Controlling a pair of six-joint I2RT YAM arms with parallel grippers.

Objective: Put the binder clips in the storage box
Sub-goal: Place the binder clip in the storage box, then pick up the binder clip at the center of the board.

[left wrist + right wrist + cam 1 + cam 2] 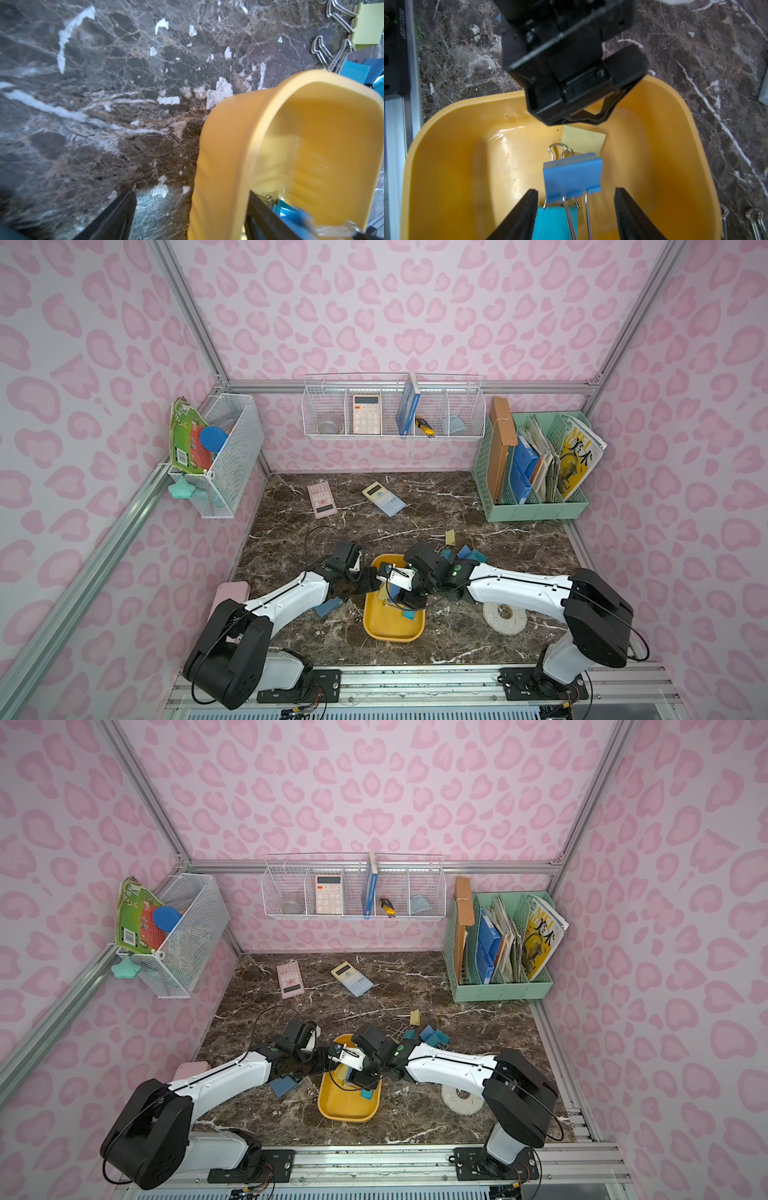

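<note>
Binder clip (572, 178), blue folded metal, loose between parted right fingers (519, 216) in yellow plastic storage box (452, 128); left fingers (116, 214) parted. Likely light, stiff, slick: pinch flat sides.

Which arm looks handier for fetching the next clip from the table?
Likely right. The loose binder clips lie on its side of the storage box, and the right gripper is open, free of the blue clip. The left gripper straddles the box's rim.
</note>
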